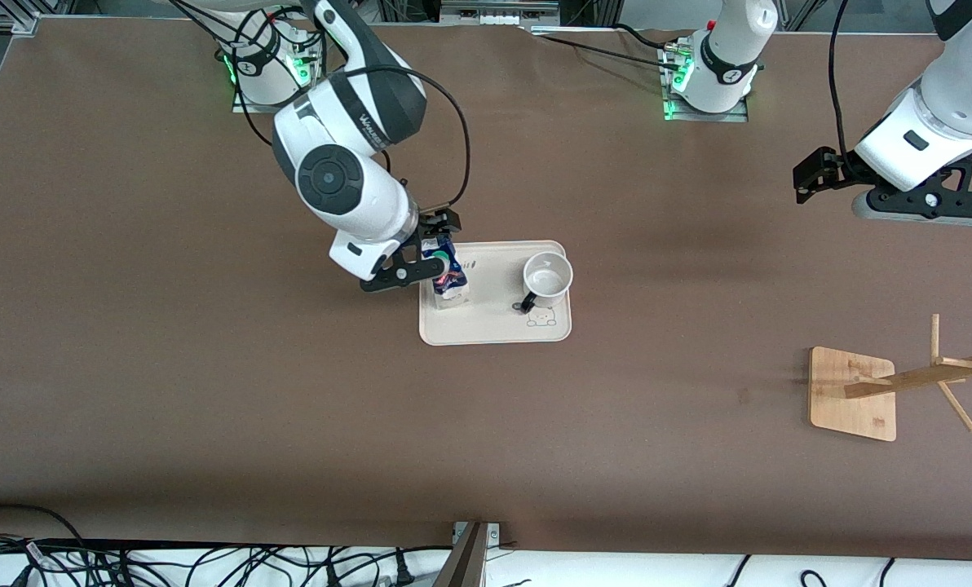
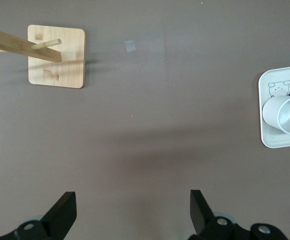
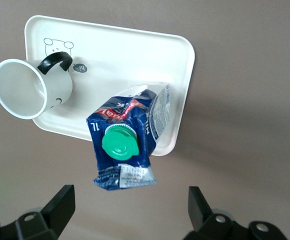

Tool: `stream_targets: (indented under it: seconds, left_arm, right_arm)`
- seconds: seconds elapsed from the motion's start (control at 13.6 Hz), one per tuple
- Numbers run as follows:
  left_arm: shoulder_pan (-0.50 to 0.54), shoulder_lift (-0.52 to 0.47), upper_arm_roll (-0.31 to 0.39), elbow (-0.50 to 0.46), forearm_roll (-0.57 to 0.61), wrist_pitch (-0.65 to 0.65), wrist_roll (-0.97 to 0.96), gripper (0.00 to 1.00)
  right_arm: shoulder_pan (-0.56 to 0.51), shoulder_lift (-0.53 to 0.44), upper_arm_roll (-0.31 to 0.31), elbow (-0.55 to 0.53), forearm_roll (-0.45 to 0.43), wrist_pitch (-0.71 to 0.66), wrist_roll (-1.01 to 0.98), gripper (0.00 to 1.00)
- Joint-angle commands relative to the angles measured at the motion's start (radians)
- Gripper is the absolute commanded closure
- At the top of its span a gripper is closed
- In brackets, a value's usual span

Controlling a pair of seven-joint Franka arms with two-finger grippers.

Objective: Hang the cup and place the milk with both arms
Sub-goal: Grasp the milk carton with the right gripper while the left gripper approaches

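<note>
The milk carton (image 1: 447,277), dark blue and white with a green cap, stands on a cream tray (image 1: 494,322) at the tray's edge toward the right arm's end. My right gripper (image 1: 435,232) is open just above the carton. In the right wrist view its fingers are spread wide (image 3: 130,200) and the carton (image 3: 127,140) is free between them. The white cup (image 1: 548,275) stands upright on the same tray, its black handle toward the front camera. My left gripper (image 1: 816,175) is open and empty, up over bare table at the left arm's end (image 2: 132,205).
A wooden peg rack on a square bamboo base (image 1: 853,393) stands at the left arm's end, nearer to the front camera than the tray. It also shows in the left wrist view (image 2: 57,56), as do the tray (image 2: 280,142) and cup (image 2: 285,114).
</note>
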Motion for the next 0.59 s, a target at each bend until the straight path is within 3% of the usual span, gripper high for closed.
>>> stream_targets:
  seconds: [0.0,0.52]
  left_arm:
    - [0.001,0.013,0.0,0.02,-0.023,-0.029,0.11,0.0]
    - [-0.054,0.04,-0.002,0.012,-0.023,-0.123,0.336,0.0]
  right_arm:
    - [0.022,0.027,-0.011,0.017,-0.021,0.016,0.014,0.0]
    - [0.03,0.047,-0.011,0.017,-0.064,0.022,0.0,0.0]
